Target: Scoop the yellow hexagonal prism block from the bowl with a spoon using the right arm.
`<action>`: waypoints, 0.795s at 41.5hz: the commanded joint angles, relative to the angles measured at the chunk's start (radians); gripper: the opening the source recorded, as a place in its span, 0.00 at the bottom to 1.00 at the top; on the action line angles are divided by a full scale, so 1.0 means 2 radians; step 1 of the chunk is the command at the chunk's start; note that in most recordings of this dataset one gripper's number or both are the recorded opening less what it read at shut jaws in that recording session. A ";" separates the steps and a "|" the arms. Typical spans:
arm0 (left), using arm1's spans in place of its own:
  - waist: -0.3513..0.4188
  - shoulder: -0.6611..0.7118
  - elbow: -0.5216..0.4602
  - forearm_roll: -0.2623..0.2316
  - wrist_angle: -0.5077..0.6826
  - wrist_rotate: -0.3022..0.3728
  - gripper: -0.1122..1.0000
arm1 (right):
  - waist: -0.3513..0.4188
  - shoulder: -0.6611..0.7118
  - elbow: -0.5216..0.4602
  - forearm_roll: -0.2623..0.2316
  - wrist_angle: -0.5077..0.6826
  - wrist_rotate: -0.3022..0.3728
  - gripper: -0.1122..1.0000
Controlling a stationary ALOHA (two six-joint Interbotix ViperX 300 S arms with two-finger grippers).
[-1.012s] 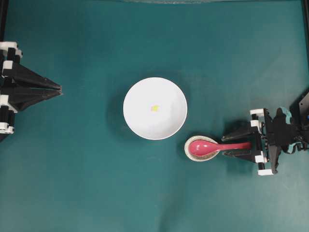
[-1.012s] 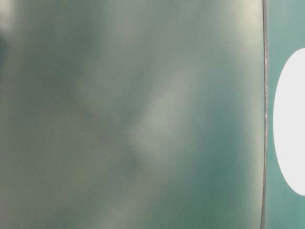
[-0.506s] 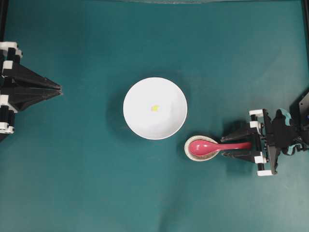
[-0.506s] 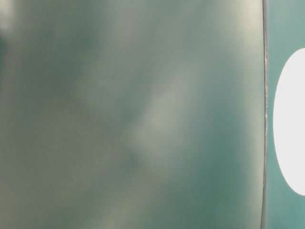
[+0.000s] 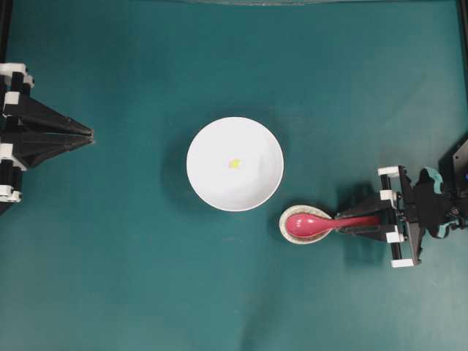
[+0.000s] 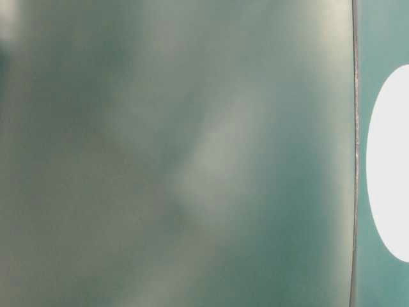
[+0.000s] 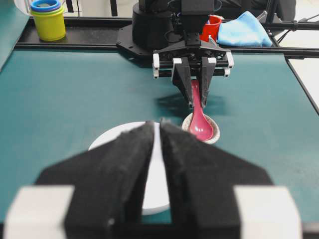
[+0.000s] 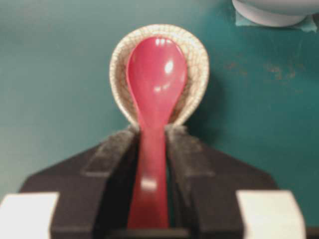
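Right now your right gripper has its jaws drawn in against the handle of the pink-red spoon, one finger pressed on each side in the right wrist view, so it is clamped on the spoon with only the handle's width between the pads. You can see the spoon's oval scoop lying in the small speckled egg-shaped spoon rest, which sits on the teal table mat just beside the lower right edge of the white bowl, close to it but not touching it as far as the overhead view shows. Your target, the yellow hexagonal prism block, lies inside the bowl near its middle, well apart from the spoon. Your left gripper sits at the left edge of the mat, pointing toward the bowl, with its jaws closed almost together and nothing between them; the left wrist view shows only a thin slit between the two padded fingers. Beyond the mat in that same view you have a stack of coloured cups and a blue cloth. The table-level view is a blur apart from a white patch at its right edge.
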 commanded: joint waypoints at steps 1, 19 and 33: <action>0.002 0.005 -0.012 0.001 -0.002 0.000 0.22 | 0.002 -0.025 0.004 -0.001 -0.006 -0.002 0.32; 0.001 0.005 -0.012 0.001 -0.005 -0.001 0.22 | -0.013 -0.186 0.015 0.001 0.058 -0.055 0.32; 0.001 0.002 -0.013 0.001 -0.014 0.005 0.22 | -0.107 -0.388 -0.031 0.001 0.327 -0.160 0.32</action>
